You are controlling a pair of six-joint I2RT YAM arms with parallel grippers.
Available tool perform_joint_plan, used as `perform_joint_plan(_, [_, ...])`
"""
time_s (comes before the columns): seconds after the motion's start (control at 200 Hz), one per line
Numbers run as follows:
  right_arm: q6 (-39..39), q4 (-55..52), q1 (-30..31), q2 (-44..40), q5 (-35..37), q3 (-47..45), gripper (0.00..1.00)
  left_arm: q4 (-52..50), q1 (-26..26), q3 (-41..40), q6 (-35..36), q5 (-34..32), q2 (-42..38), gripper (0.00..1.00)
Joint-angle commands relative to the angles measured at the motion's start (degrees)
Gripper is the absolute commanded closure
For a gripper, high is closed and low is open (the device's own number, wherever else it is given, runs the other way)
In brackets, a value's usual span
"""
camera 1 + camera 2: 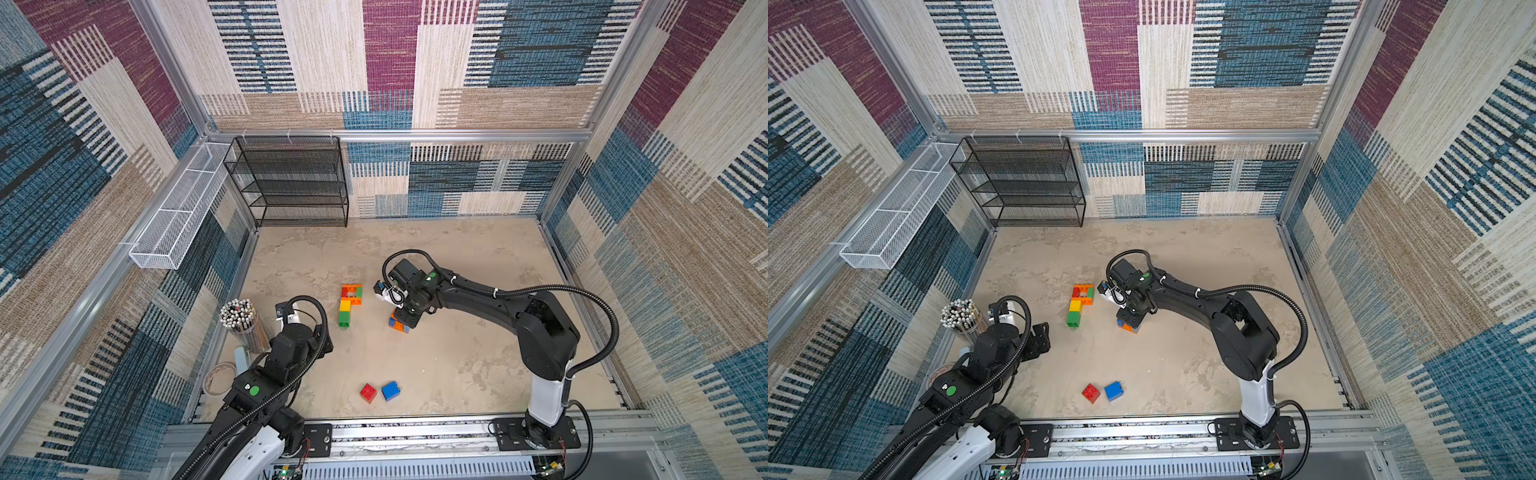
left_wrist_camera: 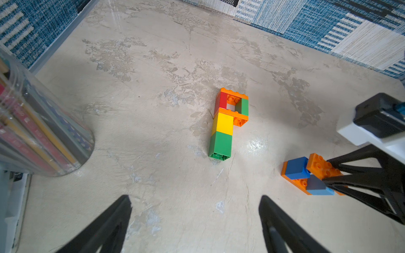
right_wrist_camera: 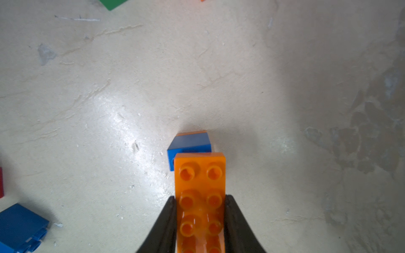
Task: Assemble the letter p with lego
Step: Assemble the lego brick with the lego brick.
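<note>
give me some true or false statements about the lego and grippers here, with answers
The right gripper grips an orange brick: true.
The left gripper holds a yellow brick: false; it is open and empty.
A red brick and a blue brick lie loose side by side: true.
The P shape has a stem ending in red: false; it ends in a green brick.
The pencil jar stands beside the right gripper: false; it stands near the left gripper.

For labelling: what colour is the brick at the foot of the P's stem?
Green brick; clearest in the left wrist view.
</note>
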Motion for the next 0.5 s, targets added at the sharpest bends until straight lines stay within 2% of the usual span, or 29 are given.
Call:
perform_joint_plan(0.0, [-0.32, 1.68, 0.10, -0.18, 0.07, -0.35, 0.77, 1.22, 0.11, -0.15, 0.84, 0.26, 0.04, 0.07])
perform_joint_plan(0.496, [-3.22, 3.05, 0.08, -1.62, 0.19, -2.73, 0.78, 2.15, 0.05, -0.90, 1.10, 0.26, 0.85, 0.07])
